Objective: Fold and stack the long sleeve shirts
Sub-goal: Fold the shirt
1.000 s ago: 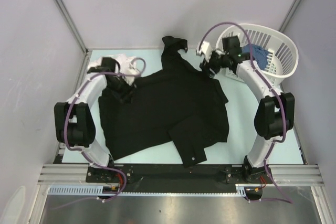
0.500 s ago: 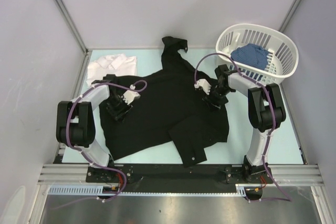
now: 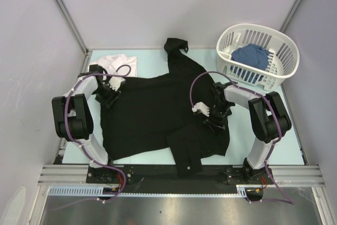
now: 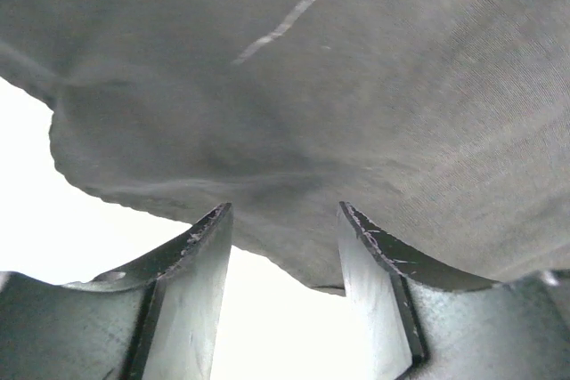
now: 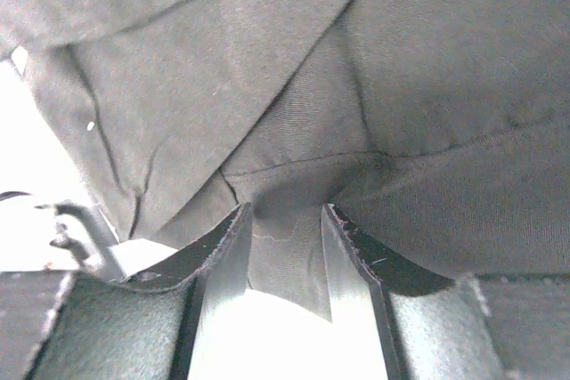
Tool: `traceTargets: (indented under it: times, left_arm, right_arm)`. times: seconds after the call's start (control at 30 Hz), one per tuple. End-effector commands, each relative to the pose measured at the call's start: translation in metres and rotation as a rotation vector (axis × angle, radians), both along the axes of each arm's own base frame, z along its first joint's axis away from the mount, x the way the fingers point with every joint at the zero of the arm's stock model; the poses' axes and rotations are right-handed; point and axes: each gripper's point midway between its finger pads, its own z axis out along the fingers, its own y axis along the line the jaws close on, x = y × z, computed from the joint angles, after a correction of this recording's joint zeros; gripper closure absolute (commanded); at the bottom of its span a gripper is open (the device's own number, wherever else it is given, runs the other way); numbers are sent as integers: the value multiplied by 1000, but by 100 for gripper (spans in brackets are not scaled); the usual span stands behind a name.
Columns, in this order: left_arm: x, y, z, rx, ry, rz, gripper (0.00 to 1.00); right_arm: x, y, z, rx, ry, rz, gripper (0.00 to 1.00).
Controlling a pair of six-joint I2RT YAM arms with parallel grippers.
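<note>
Overhead, the black shirt (image 3: 158, 114) lies spread across the middle of the pale table (image 3: 263, 130), one narrow part reaching toward the far wall. The white shirt (image 3: 117, 63) sits crumpled at the far left corner, just beyond the black one's left edge. A white slatted basket (image 3: 284, 51) stands at the far right with a blue cloth (image 3: 251, 55) inside. That view places the left gripper (image 3: 109, 97) low on the black shirt's left edge and the right gripper (image 3: 216, 120) on its right side, but shows neither set of jaws. The wrist cameras do. On the left, the fingers (image 4: 191, 264) stand moderately apart, straddling the shirt's hem; cloth dips between the tips, while bright table shows through the rest of the gap, so nothing is pinched. On the right, the fingers (image 5: 356, 255) sit closer together, and a fold of black cloth dips into the gap, with creases running out from it, but bright table shows below it: no clamped grip on the shirt yet.
</note>
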Motion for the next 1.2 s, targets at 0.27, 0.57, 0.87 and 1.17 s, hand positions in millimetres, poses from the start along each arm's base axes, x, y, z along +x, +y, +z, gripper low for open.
traceTargets:
  times: [0.27,0.57,0.87,1.17]
  left_arm:
    - [27,-12,17,-84,-54,28,41]
    - [45,-36,63,-216,-190,-12,38]
    - [92,-62,119,-375,-399,3,28]
    - [119,-56,162,-360,-568,35,22]
  right_arm:
    - [-44,9,37,52,309,-9,59]
    - [113,47,91,275,-93,-340,59]
    - [315,68,124,413,-644,-665,68]
    - [371,47,58,257,-711,-753,79]
